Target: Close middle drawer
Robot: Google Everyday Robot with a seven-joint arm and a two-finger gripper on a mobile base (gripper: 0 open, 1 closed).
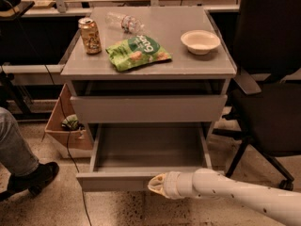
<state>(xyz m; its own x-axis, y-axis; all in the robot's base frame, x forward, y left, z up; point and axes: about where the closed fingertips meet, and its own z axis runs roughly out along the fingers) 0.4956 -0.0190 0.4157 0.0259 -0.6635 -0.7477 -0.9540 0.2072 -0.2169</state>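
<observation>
Grey metal middle drawer [110,180], wide and shallow, stands pulled out, not yet closed; cream tool [156,185] at its front, grip I cannot tell.

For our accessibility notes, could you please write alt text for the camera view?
The robot's end effector sits at the front panel of a pulled-out grey drawer in a small cabinet. On top are a can, a green snack bag, a bowl and a plastic bottle.
</observation>
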